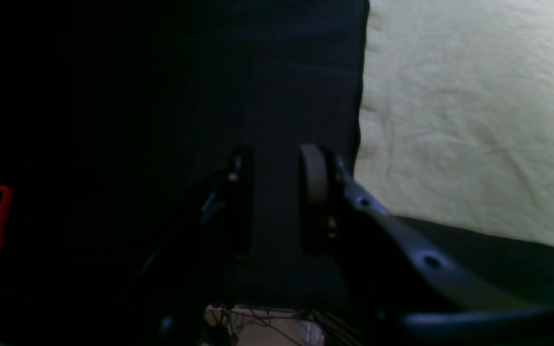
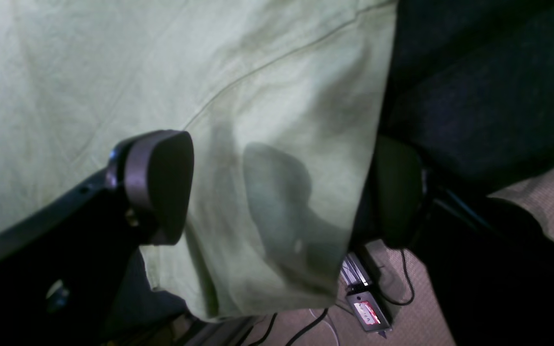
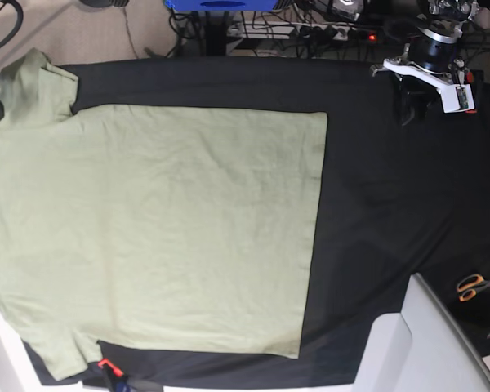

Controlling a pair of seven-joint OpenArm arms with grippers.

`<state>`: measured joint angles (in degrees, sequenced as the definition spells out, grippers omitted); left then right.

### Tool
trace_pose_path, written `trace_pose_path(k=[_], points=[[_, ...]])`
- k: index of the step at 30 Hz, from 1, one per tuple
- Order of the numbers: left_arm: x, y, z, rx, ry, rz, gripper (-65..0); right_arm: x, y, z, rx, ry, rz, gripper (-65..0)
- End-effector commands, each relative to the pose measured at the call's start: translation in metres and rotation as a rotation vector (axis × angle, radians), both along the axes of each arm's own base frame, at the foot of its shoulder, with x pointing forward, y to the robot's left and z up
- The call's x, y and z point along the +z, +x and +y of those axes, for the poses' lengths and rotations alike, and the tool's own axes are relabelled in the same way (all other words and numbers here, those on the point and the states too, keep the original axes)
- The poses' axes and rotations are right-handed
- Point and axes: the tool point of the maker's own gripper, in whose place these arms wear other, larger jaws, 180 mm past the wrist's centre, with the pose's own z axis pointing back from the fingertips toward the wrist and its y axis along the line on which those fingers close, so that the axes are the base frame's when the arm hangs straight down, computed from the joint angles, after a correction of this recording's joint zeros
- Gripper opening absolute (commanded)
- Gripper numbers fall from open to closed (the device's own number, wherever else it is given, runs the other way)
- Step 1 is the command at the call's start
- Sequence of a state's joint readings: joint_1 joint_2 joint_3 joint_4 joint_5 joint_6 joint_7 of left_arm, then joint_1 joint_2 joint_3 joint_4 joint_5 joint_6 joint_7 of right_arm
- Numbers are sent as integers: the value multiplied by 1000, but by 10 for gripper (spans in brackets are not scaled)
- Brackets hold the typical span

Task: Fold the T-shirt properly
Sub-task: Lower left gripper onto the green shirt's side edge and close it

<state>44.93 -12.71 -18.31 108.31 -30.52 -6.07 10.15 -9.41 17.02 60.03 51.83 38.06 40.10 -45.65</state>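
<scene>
We are seeing the pale sage-green cotton T-shirt (image 3: 163, 229) lying spread flat on the black-clothed desk (image 3: 376, 204). Its sleeve (image 2: 282, 168) is passing between our right fingers (image 2: 284, 190), which are standing wide apart, not clamping it. Our left fingers (image 1: 277, 202) are hovering narrowly parted, holding nothing, the shirt's hem just beside them.

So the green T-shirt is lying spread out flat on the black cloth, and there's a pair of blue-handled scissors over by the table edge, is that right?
Nearly. The T-shirt does lie spread flat on the black cloth, and scissors do sit near the table edge, but their handles are orange, not blue. The base view shows this at its lower right.
</scene>
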Motion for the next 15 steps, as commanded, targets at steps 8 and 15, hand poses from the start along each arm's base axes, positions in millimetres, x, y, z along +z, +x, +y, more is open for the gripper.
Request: trace_pose_path(k=[8,15], points=[[0,4,-9,33,-50,-35,-489,-13,-3,32,113,31,68,-371],[-50,-6,-49,-6,-155,78,-143,-14,-4,34,121,35,75,-623]])
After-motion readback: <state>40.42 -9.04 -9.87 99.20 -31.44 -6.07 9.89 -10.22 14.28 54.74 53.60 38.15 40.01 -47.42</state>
